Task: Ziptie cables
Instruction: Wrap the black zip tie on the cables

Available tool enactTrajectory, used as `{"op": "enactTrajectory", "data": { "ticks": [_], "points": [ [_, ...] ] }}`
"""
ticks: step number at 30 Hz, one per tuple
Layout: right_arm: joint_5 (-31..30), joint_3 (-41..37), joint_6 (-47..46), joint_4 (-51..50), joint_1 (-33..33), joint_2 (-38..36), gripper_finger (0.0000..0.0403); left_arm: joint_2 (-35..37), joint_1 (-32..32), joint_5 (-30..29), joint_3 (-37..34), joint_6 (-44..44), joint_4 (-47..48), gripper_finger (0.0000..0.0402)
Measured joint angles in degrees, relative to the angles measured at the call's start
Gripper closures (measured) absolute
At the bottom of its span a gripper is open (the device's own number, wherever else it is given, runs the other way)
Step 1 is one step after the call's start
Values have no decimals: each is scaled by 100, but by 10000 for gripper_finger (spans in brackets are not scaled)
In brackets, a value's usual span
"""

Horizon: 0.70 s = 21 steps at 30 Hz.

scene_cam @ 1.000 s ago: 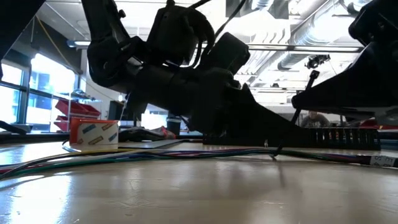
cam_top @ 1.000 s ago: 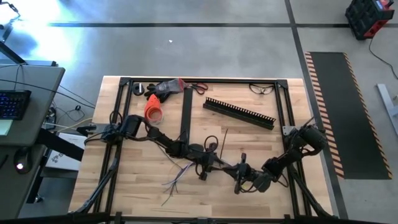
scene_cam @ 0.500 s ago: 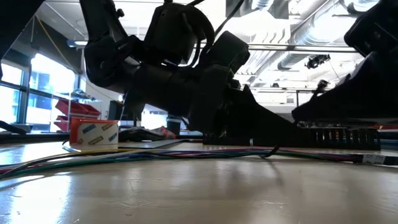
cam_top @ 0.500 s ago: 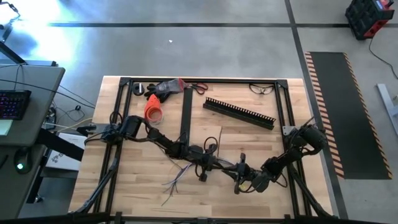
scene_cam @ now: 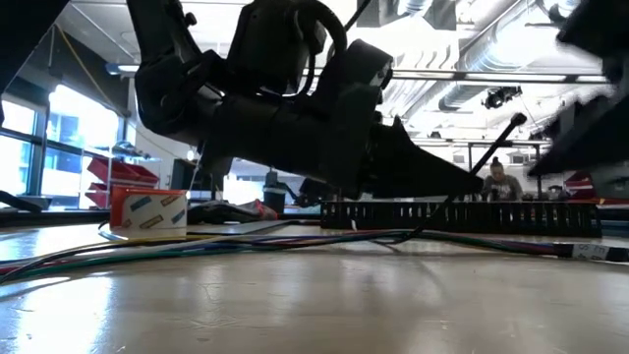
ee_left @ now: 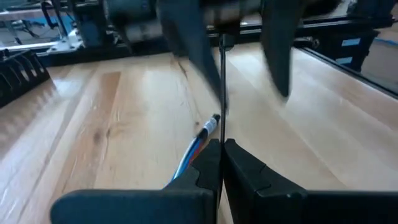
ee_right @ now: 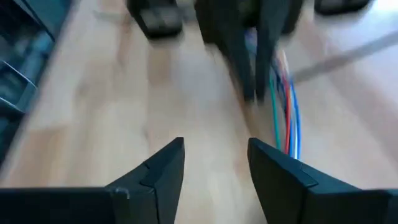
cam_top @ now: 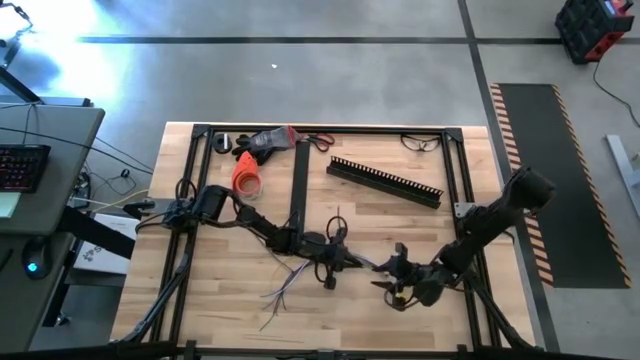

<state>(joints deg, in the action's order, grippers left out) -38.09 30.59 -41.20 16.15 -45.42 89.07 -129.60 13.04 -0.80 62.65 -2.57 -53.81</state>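
The cables [cam_top: 300, 280] lie across the wooden table, with splayed ends [cam_top: 272, 300] toward the near left. In the low view the cables [scene_cam: 246, 242] run flat along the tabletop. My left gripper [ee_left: 221, 149] is over them at mid-table, shut on a thin black zip tie [ee_left: 222, 81], whose free end [scene_cam: 515, 121] slants up. My right gripper [ee_right: 214, 155] hovers open just to the right of it, nothing between its fingers, facing the coloured wires [ee_right: 285, 118]. My left gripper pinches the zip tie's thin strip [ee_left: 221, 134] between its two fingertips. The strip runs on up past the fingers, at a wide angle to them. In the low view it slants from the cables on the table [scene_cam: 425, 232] up past the fingertips to its free end.
A black comb-toothed channel [cam_top: 385, 180] lies at the far right. An orange tool [cam_top: 247, 178], a red-and-black tool [cam_top: 268, 140] and glasses [cam_top: 422, 143] sit near the far edge. A black frame [cam_top: 300, 170] borders and crosses the table. A person [scene_cam: 496, 182] shows beyond it.
My right gripper has opened, let go of the zip tie and drawn back toward the table's right edge. The zip tie stays slanted upward, now in my left gripper alone. The cables have stayed on the table.
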Motion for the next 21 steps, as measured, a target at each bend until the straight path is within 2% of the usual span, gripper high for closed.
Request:
{"op": "enactTrajectory", "data": {
  "ticks": [4,6,7,9,10,13,21],
  "points": [
    [-1273,4,845,254,-333,-166,287,0,12,4,-23,-3,-35,401],
    [-1858,9,957,424,-436,-176,327,0,18,5,-89,-1,-174,401],
    [-1929,9,958,432,-441,-167,350,0,20,7,-126,8,-243,401],
    [-1898,9,922,443,-405,-94,388,0,20,8,-167,40,-335,401],
    [-1876,6,916,502,-379,-53,393,0,20,7,-177,44,-333,401],
    [-1796,9,1051,850,-278,49,393,0,20,8,-181,42,-300,401],
    [-1115,9,1427,1611,137,452,402,0,23,57,-186,42,-291,401]
  ]
}}
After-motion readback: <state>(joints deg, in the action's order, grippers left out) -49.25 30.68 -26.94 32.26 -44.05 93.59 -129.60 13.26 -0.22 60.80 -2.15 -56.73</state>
